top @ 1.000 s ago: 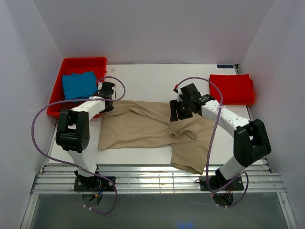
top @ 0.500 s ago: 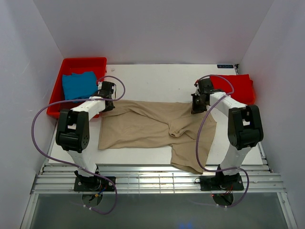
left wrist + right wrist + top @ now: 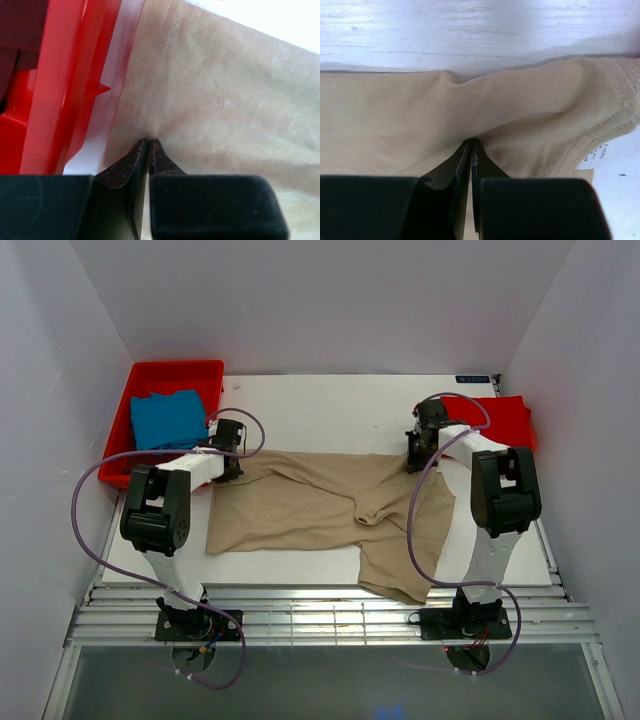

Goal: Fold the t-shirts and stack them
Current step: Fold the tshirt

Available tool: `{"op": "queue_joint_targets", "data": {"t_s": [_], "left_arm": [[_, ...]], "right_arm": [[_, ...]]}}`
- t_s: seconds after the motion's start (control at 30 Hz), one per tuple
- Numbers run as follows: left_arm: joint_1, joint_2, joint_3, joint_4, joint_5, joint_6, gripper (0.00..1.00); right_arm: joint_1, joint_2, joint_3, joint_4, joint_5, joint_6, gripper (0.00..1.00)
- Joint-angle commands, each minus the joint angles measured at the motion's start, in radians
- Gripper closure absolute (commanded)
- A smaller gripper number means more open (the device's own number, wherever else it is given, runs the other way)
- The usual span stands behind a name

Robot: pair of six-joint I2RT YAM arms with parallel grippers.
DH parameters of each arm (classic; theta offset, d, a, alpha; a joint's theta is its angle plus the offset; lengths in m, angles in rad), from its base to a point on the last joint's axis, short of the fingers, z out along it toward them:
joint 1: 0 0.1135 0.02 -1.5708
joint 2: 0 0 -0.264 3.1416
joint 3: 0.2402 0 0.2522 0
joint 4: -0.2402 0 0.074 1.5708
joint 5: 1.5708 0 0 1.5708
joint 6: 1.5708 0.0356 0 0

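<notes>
From above, the tan t-shirt (image 3: 300,505) lay spread across the middle of the white table (image 3: 320,405), most of it flat, with one part hanging down toward the near edge on the right. The left gripper (image 3: 231,468) was down at the shirt's far left corner, just beside the red tray (image 3: 150,373), in which a folded blue t-shirt (image 3: 165,418) sat. The right gripper (image 3: 414,462) was down at the shirt's far right corner, near a folded red t-shirt (image 3: 495,425) lying at the table's far right. From the left wrist, the left gripper (image 3: 149,143) had its jaws pinched almost together on the stitched edge of the tan t-shirt (image 3: 215,90), with the wall of the red tray (image 3: 60,75) close alongside and a strip of table between them. From the right wrist, the right gripper (image 3: 471,143) was clenched on a raised fold of the tan t-shirt (image 3: 420,115), the cloth puckering up to the tips. The ribbed collar (image 3: 625,80) curved away on the right, a small printed label (image 3: 596,152) lay below it, and bare table (image 3: 470,30) showed beyond the cloth.
</notes>
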Motion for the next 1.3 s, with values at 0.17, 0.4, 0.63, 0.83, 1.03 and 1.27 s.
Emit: {"op": "queue_joint_targets", "data": {"t_s": [0.17,0.4,0.63,0.83,1.03,1.27], "left_arm": [[0.021,0.065,-0.048,-0.071,-0.04,-0.041,0.84],[0.041,0.068,-0.052,-0.058,-0.008,-0.02,0.84],[0.041,0.122,0.065,-0.045,0.087,0.014,0.85],[0.041,0.169,0.164,-0.071,0.092,0.032,0.86],[0.039,0.154,0.182,-0.089,0.066,0.029,0.86],[0.038,0.048,0.179,-0.054,0.088,0.04,0.83]], "right_arm": [[-0.062,0.068,0.059,-0.086,0.096,-0.034,0.91],[-0.1,0.145,0.176,-0.122,0.047,-0.036,0.91],[-0.099,0.295,0.436,-0.211,-0.046,-0.047,0.9],[-0.099,0.414,0.654,-0.258,-0.15,-0.067,0.88],[-0.099,0.49,0.828,-0.309,-0.193,-0.056,0.87],[-0.097,0.203,0.497,-0.09,-0.216,-0.064,0.82]]}}
